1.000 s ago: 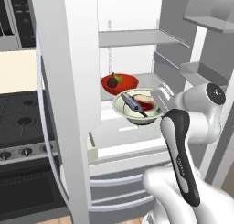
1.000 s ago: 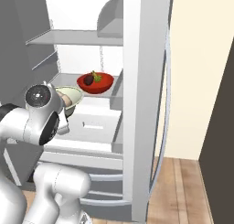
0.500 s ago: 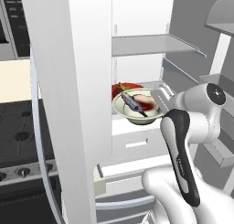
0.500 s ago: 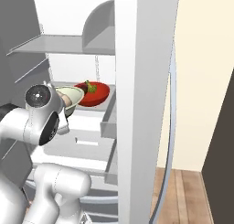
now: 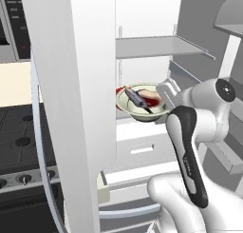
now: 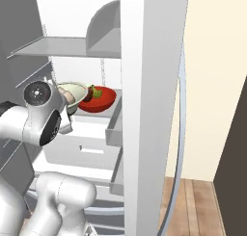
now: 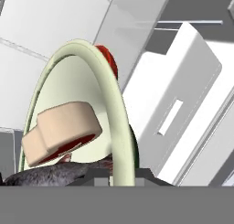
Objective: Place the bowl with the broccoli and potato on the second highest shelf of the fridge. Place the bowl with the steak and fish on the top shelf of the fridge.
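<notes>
Going left to right in the left base view: a dark stovetop [image 5: 19,151] sits at the far left, then the open white fridge door [image 5: 80,99] stands edge-on and close, covering much of the fridge [image 5: 142,18] interior. Past it, a pale green bowl [image 5: 141,103] carries the slender grey fish [image 5: 137,98] and the steak [image 5: 151,95]. The end effector [image 7: 119,173] has its fingers pressed together on this bowl's rim, seen in the hand view with the rim running up between the tips. The bowl hangs in front of the lower shelf level, below a pale grey shelf [image 5: 156,45].

Just behind it sits the red bowl [image 6: 98,99], holding a dark potato [image 6: 91,92] and what looks like the broccoli, though it is too small to be sure.

Likely risks: the held bowl tilts in the hand view, so the fish or steak could slide out. Lifting it straight up may knock the rim against the shelf edge above. Pushing inward could bump the red bowl. The door edge at the left and a white drawer [image 5: 142,149] below leave little room.
</notes>
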